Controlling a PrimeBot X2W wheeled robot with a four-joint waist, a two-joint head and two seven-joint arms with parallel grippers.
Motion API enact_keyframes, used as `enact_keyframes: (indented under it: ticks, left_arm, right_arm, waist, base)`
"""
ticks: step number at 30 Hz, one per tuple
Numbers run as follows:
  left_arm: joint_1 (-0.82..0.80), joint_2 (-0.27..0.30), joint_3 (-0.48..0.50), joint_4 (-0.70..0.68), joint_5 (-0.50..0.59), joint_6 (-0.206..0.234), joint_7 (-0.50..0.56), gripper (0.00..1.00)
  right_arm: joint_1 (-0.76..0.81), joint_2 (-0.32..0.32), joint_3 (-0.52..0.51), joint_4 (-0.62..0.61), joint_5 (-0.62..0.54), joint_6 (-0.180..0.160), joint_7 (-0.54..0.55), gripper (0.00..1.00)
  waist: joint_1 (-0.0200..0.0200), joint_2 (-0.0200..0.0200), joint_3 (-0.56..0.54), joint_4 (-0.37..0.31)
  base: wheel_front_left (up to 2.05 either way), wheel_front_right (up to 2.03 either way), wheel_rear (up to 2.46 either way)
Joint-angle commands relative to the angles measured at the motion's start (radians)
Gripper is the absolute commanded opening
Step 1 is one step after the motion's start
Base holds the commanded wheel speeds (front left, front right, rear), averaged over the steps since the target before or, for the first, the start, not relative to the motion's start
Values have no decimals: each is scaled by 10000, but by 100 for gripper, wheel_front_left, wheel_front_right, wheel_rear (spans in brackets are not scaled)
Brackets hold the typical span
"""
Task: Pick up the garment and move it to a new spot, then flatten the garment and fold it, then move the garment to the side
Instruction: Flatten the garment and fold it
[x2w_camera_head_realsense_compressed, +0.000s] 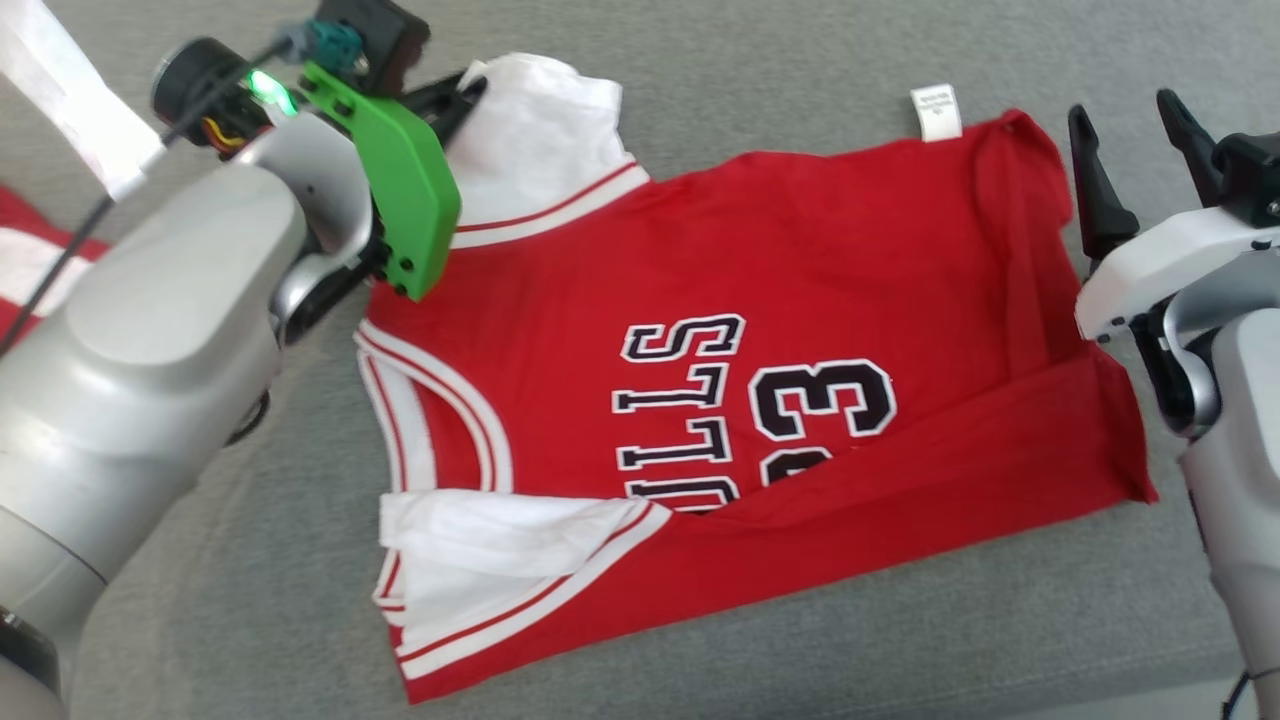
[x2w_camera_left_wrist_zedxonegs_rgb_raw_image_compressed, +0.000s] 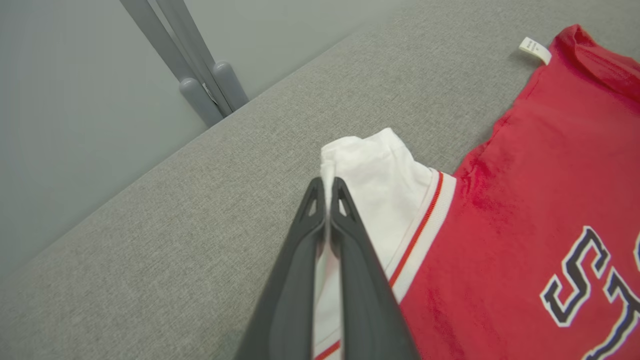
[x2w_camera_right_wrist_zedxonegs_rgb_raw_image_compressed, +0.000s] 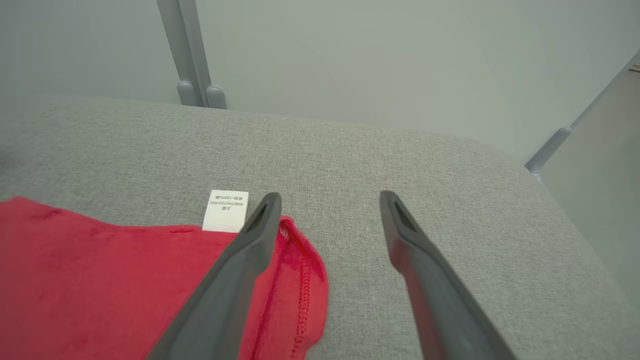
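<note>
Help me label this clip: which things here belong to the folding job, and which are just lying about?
Job: red jersey; its white sleeve, pinched in the shut left gripper; open right gripper by a jersey corner.
Lying about: red-and-white cloth at the head view's left edge; grey posts behind.

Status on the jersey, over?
Left gripper shut on jersey, white sleeve. Right gripper open at label corner. Near edge folded over lettering.
</note>
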Motion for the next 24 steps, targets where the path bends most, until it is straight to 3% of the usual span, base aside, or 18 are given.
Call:
enact_keyframes:
  ticks: [1,13,24]
  left_arm:
    - [269,-33,-44,-83,31,-13,-198,0]
    - [1641,-323,-260,-1351,341,713,-1491,0]
    - [2005,-360,-317,-1846,350,968,-1698,0]
  right_arm:
    - [149,-202,71,152,151,-19,209,100]
    - [-339,-1567,865,1813,1175,-19,1580,100]
    - [-782,-2127,1014,3422,1393,-19,2015,100]
  waist:
    - [0,0,-1009,1176]
    - [0,0,-1163,2606]
    - [0,0,-926,3003]
  base:
    - [0,0,0]
    - [0,0,0]
    - [0,0,0]
